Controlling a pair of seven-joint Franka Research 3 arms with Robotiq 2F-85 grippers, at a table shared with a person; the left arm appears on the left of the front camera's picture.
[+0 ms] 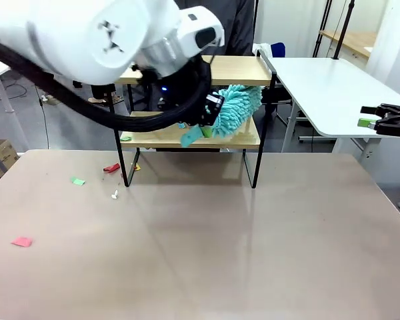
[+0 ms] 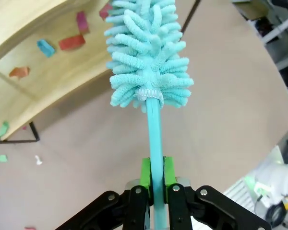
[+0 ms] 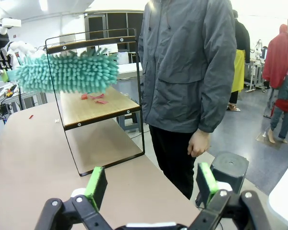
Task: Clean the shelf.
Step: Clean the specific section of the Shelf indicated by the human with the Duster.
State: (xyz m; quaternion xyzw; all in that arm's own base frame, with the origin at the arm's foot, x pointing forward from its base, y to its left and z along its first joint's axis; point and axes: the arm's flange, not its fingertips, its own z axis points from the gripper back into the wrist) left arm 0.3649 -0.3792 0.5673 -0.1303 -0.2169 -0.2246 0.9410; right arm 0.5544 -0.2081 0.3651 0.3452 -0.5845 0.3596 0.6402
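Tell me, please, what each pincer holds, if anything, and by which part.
The left pincer grips the teal duster by its thin handle, below the fluffy head. The right pincer is open, empty.

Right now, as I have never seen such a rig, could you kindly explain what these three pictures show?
Two white robot arms work at a table. One picture looks across it from between them; the other two come from wrist cameras. The left arm has its jaws shut on the handle of a teal duster, its head over the lower board of the shelf. The right jaws stand open, empty. Coloured scraps lie on the table and that board. A person stands at the far side.
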